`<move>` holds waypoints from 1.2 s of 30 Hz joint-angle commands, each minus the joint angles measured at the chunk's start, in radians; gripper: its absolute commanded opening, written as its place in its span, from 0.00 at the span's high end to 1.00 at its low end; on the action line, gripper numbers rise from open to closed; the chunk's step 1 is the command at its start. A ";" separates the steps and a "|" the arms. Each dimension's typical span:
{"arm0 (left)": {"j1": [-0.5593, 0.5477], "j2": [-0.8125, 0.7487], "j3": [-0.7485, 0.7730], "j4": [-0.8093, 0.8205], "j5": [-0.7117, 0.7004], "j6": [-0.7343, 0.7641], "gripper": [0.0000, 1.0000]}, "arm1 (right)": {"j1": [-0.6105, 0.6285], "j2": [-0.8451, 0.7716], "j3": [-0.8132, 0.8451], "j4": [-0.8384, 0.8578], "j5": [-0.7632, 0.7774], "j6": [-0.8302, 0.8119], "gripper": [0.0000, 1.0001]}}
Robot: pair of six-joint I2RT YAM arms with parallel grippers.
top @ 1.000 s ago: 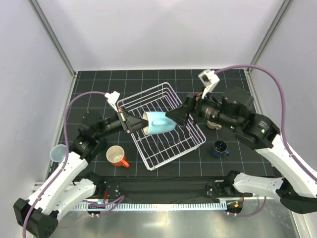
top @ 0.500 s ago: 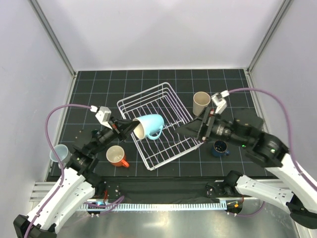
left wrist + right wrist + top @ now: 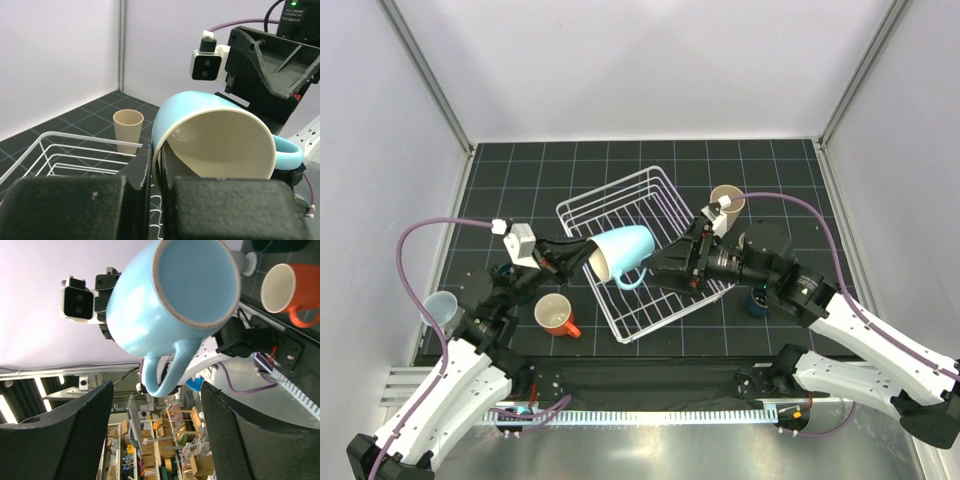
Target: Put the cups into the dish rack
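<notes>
A light blue mug hangs tilted over the white wire dish rack. My left gripper is shut on its rim. In the left wrist view the fingers pinch the mug's wall. My right gripper stands open just right of the mug. In the right wrist view the mug's handle dips between the tips of the wide-spread fingers without touching them. An orange mug stands left of the rack, a beige tumbler behind its right corner.
A pale blue cup stands at the mat's left edge. A navy cup sits right of the rack, partly hidden under my right arm. The black gridded mat ends at white walls on three sides.
The left arm has drawn back to the left and tipped the mug's mouth down-left. The right arm pulled away to the right, then came back in low toward the mug's handle, jaws slightly narrower.
</notes>
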 commanded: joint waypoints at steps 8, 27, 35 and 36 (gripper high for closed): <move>-0.002 0.018 0.062 0.260 0.022 -0.033 1.00 | 0.047 0.063 0.002 0.241 -0.017 0.139 0.34; -0.005 0.040 0.036 0.389 0.017 -0.107 1.00 | 0.098 0.152 -0.009 0.411 0.007 0.220 0.52; -0.007 0.045 0.030 0.398 0.038 -0.124 1.00 | 0.101 0.167 -0.034 0.465 0.020 0.198 0.83; -0.009 0.043 0.028 0.399 0.043 -0.130 1.00 | 0.101 0.169 -0.040 0.489 0.027 0.190 0.96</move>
